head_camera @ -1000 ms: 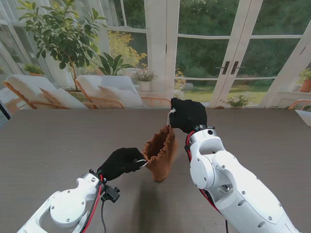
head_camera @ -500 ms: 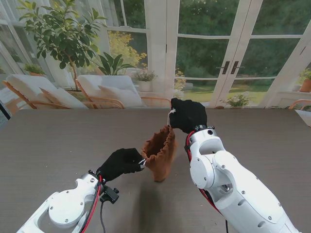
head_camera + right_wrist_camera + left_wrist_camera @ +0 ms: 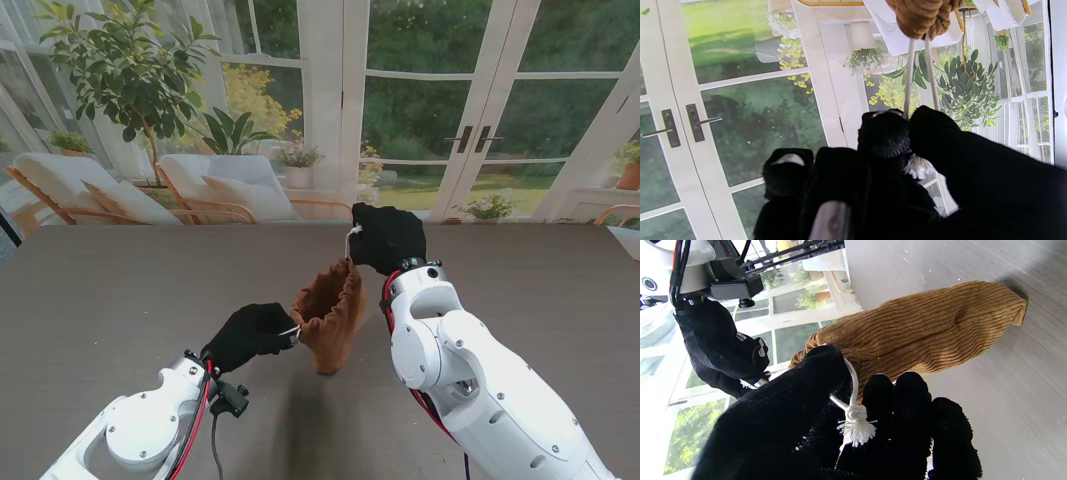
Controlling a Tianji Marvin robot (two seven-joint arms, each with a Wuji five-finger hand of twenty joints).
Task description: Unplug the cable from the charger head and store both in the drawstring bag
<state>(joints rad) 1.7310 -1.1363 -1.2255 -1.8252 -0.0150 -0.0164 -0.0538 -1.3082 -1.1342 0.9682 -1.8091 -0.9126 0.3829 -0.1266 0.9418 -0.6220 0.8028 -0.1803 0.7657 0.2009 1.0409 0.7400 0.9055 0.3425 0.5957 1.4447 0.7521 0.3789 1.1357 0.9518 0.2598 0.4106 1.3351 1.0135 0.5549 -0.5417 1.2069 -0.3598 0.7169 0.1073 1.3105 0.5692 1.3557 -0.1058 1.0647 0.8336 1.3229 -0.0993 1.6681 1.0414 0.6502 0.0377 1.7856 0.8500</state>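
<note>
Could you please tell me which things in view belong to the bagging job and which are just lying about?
Belongs to the job:
brown bag
white drawstring
left hand and right hand, each pinching a drawstring end

Just about:
table
lounge chairs
potted tree

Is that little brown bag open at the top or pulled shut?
Open at the top. The brown bag's mouth is only loosely gathered, with the left hand and right hand each pinching a white drawstring end.

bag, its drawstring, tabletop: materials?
Tan ribbed drawstring bag: looks like corduroy, matte, with parallel ridges. White drawstring cord: likely twisted cotton, with a knot and frayed tassel end. Grey-brown table top: fine streaked grain, matte; wood or laminate, can't tell.
</note>
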